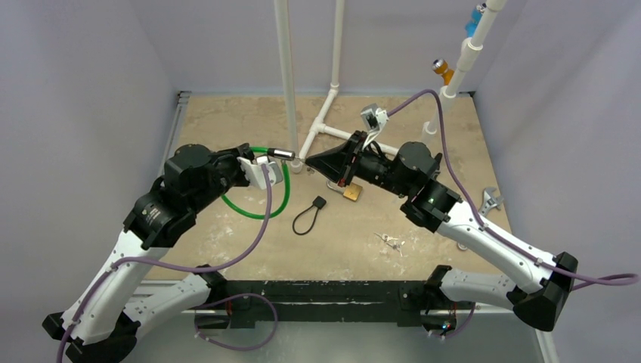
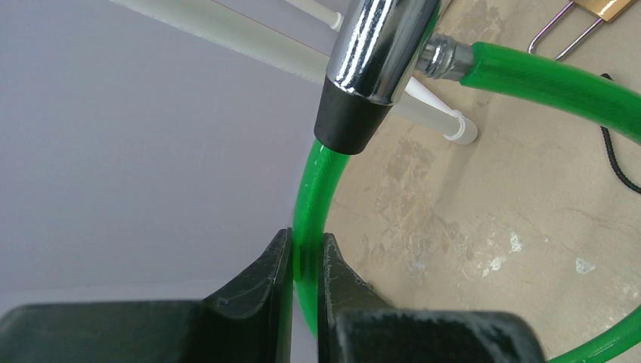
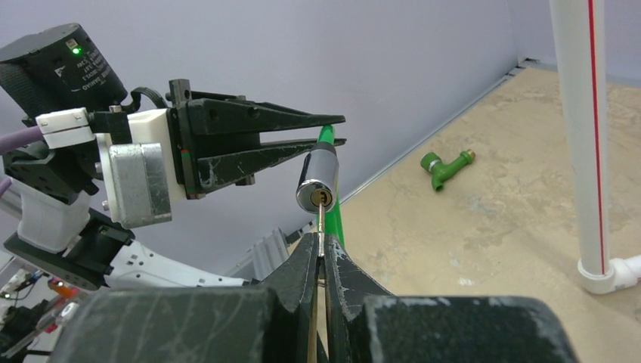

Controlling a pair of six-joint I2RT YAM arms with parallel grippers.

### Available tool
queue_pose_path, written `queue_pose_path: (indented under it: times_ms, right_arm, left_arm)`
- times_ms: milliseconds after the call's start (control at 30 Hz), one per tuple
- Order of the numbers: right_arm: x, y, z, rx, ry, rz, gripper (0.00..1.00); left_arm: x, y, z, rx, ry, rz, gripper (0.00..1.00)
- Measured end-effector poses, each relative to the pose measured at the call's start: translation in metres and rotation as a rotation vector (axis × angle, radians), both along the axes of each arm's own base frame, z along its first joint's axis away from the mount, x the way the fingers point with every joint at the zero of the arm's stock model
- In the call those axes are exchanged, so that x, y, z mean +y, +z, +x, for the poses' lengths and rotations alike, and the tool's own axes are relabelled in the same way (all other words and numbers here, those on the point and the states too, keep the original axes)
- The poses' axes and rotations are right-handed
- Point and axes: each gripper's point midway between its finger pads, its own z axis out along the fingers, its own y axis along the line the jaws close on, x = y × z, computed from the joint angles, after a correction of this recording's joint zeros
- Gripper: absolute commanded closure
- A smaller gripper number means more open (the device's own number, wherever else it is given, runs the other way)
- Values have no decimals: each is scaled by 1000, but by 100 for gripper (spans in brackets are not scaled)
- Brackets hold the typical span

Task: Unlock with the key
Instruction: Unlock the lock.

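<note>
The left claw (image 2: 306,243) pinches the green plastic-coated cable (image 2: 313,193) just below the chrome lock cylinder (image 2: 376,53), holding it above the tan bench (image 2: 469,227). The right claw (image 3: 321,248) is pressed together on a thin metal key (image 3: 320,221), whose tip meets the cylinder's brass keyhole (image 3: 321,200); how deep it sits cannot be told. The white print on the left arm's black motor housing (image 3: 72,64) is too small to read.

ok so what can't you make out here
- Top view: key too small to pick out at the right tool tip.
- Left wrist view: lock cylinder keyhole end cut off by top edge.
- Right wrist view: key's depth in keyhole unclear; its head hidden between tool fingers.
</note>
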Motion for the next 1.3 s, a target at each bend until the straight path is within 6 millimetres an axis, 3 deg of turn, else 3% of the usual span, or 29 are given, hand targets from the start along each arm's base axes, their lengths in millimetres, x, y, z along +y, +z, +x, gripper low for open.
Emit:
queue_pose_path:
  times_ms: [633, 967, 1167, 1300]
  right_arm:
    - [4, -22, -8, 14, 60, -119, 100]
    - [-5, -33, -23, 34, 125, -246, 100]
    - [-9, -22, -23, 28, 155, -282, 100]
    - [-7, -28, -26, 44, 182, -304, 100]
  left_arm:
    - [-4, 9, 0, -64, -74, 98, 100]
    - [-10, -7, -12, -117, -185, 196, 100]
    - [-20, -18, -22, -138, -274, 243, 100]
    - [-17, -17, -26, -164, -284, 252, 100]
